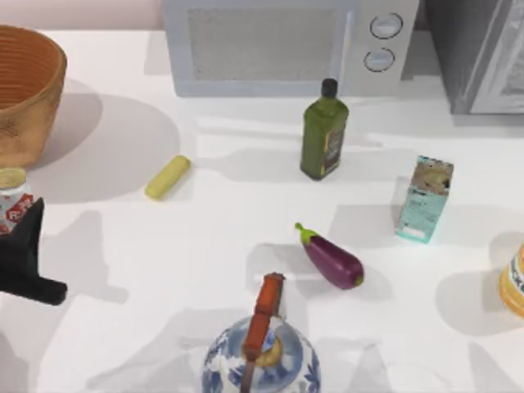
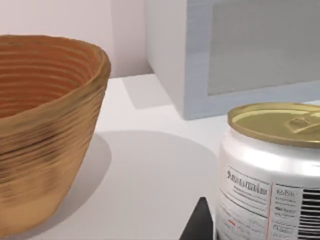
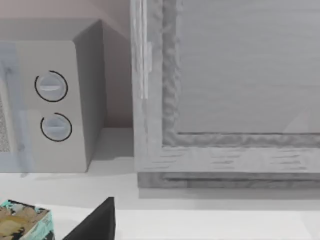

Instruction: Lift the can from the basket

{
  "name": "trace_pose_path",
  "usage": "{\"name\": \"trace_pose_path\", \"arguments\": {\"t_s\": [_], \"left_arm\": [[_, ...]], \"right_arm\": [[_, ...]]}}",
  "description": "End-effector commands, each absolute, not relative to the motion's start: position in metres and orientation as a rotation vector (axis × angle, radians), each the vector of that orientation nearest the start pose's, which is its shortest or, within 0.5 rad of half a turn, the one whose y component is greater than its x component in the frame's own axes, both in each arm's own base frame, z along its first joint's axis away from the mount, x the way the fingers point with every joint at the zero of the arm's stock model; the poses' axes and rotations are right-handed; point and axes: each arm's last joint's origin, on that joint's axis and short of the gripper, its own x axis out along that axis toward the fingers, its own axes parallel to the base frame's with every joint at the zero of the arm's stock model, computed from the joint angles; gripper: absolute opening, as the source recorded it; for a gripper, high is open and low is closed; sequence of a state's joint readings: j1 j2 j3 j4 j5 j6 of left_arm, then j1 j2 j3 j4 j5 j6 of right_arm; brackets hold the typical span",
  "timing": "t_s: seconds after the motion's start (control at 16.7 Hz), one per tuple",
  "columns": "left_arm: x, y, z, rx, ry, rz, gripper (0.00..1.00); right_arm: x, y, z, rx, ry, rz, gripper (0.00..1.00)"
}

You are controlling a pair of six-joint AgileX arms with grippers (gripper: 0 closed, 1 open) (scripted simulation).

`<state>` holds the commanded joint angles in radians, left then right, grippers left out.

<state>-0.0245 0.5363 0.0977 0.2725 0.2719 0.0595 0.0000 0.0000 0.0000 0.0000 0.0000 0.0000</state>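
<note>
My left hand (image 1: 18, 233) sits at the desk's left edge, closed around the can (image 1: 11, 199), dark fingers (image 2: 198, 222) against its side. The can with its gold top is outside the basket (image 1: 24, 90), just beside it and nearer the front. On the white desk (image 1: 123, 270) a yellow-green cylinder (image 1: 168, 177) lies to the right. My right hand's finger (image 3: 97, 222) shows near the microwave (image 3: 55, 100); I cannot tell its grip.
</note>
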Motion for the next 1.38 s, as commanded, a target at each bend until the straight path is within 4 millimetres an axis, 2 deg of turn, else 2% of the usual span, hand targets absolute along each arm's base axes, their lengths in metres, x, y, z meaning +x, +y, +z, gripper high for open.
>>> {"name": "trace_pose_path", "arguments": {"t_s": [0.36, 0.84, 1.38], "left_arm": [[0.174, -0.02, 0.175, 0.024, 0.192, -0.469, 0.0], [0.225, -0.033, 0.168, 0.009, 0.212, -0.707, 0.0], [0.282, -0.046, 0.141, -0.027, 0.197, -0.952, 0.0]], "right_arm": [[0.106, -0.001, 0.16, 0.0, 0.0, 0.0, 1.0], [0.106, -0.001, 0.16, 0.0, 0.0, 0.0, 1.0], [0.106, -0.001, 0.16, 0.0, 0.0, 0.0, 1.0]]}}
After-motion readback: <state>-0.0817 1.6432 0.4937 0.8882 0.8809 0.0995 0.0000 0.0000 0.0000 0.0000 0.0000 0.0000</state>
